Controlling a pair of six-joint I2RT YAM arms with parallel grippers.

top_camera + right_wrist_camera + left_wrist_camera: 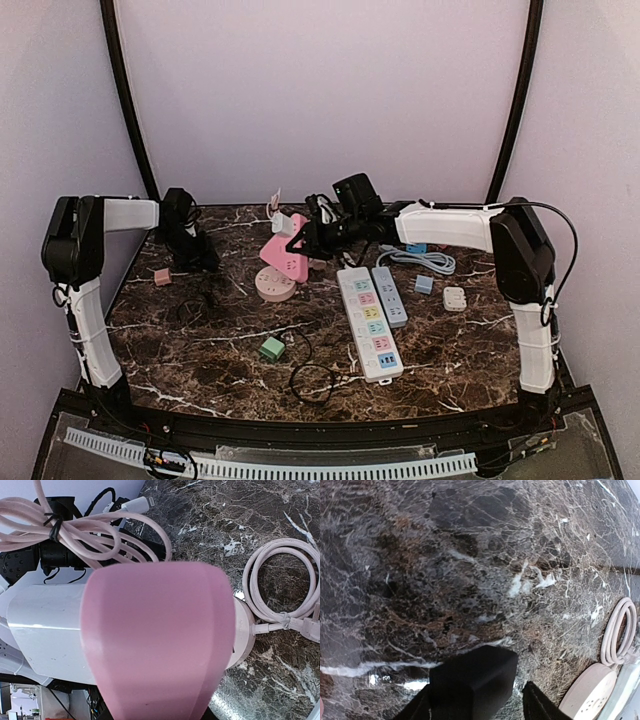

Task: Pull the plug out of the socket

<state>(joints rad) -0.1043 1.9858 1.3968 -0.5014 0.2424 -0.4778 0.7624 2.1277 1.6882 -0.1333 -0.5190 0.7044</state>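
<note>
My left gripper [475,702] is low over the marble at the table's back left [190,248]. A black plug [475,675] lies between its fingers, against the left finger, with a clear gap to the right finger [537,702]; the jaws stand open. The pink socket tower [283,262] is held in the air above a separate round socket [275,287]. It fills the right wrist view [160,640], and my right gripper [308,238] is shut on it, fingertips hidden. A white charger [286,223] sits plugged into the tower's upper end [47,630].
A white power strip and a pale blue-grey one lie right of centre. A green cube [271,348], black cable loops [312,382], a pink cube [161,276], a blue cube [424,283] and a white adapter [455,298] are scattered about. A coiled pale pink cord [282,587] lies by the round socket.
</note>
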